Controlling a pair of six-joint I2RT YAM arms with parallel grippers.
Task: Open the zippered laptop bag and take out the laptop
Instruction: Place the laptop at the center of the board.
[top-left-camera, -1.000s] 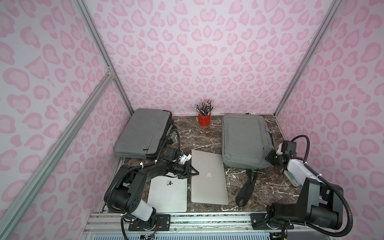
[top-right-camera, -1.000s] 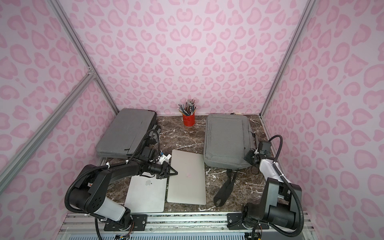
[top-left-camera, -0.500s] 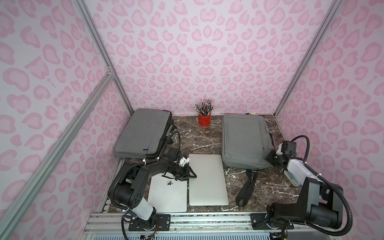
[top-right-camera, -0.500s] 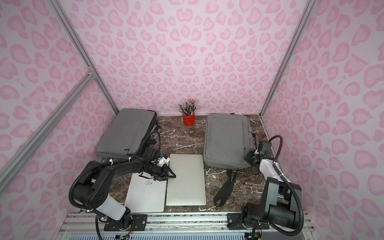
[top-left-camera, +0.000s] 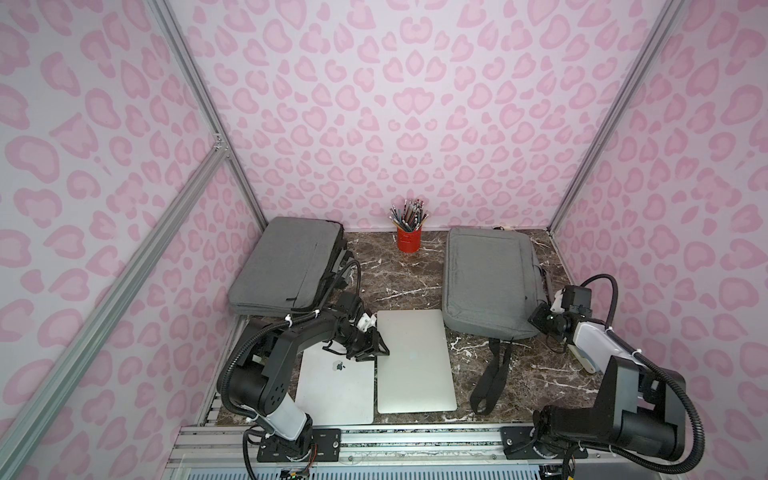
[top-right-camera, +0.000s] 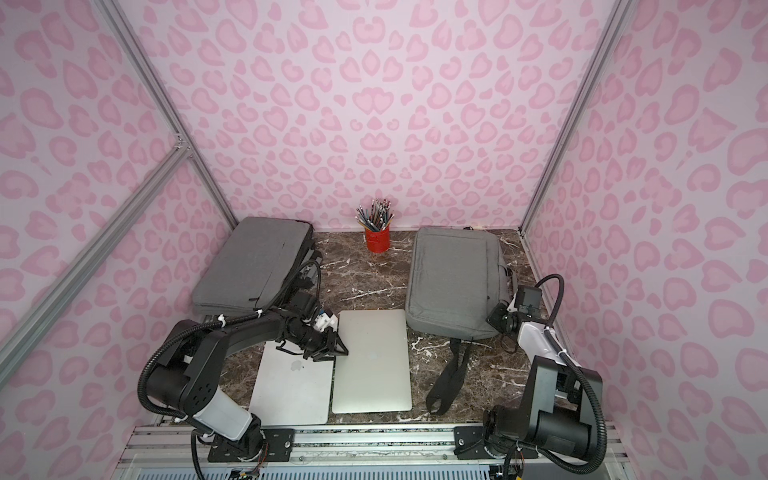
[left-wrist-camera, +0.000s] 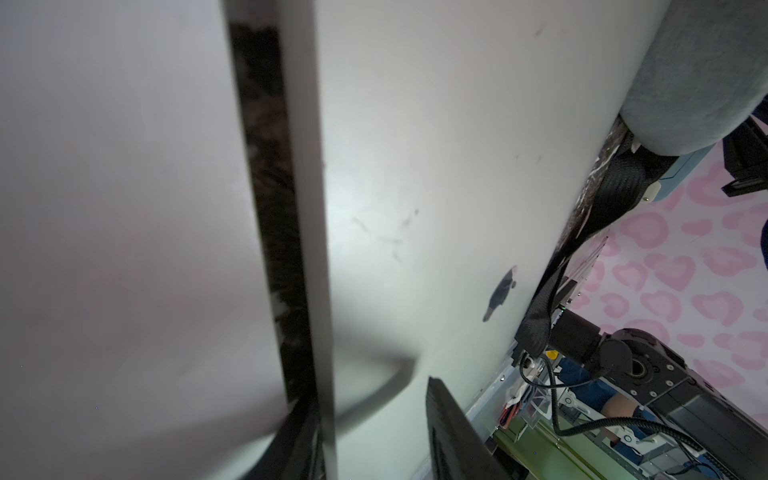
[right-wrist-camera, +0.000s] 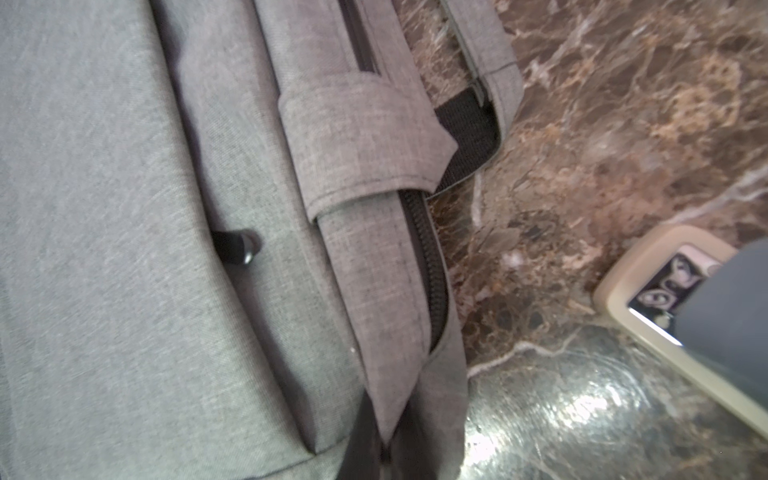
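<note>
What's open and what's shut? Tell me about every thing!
Left bag: lying down, zip unclear.
Right bag: lying flat, zip unclear.
Left laptop: out, flat, lid shut.
Right laptop: out, flat, lid shut.
Pencil cup: upright, full.
Left gripper: jaws open.
Right gripper: jaws shut.

Both top views hang high over the six o'clock edge, looking steeply down toward twelve, far enough back to take in the whole dark marble tabletop (top-left-camera: 399, 286). The left wrist camera skims very close over the flat silver closed laptop (left-wrist-camera: 436, 166), facing about four o'clock. The right wrist camera looks down, close, on the zip edge of the grey fabric laptop bag (right-wrist-camera: 104, 208) at two o'clock. Both top views show laptop and bag as well.
</note>
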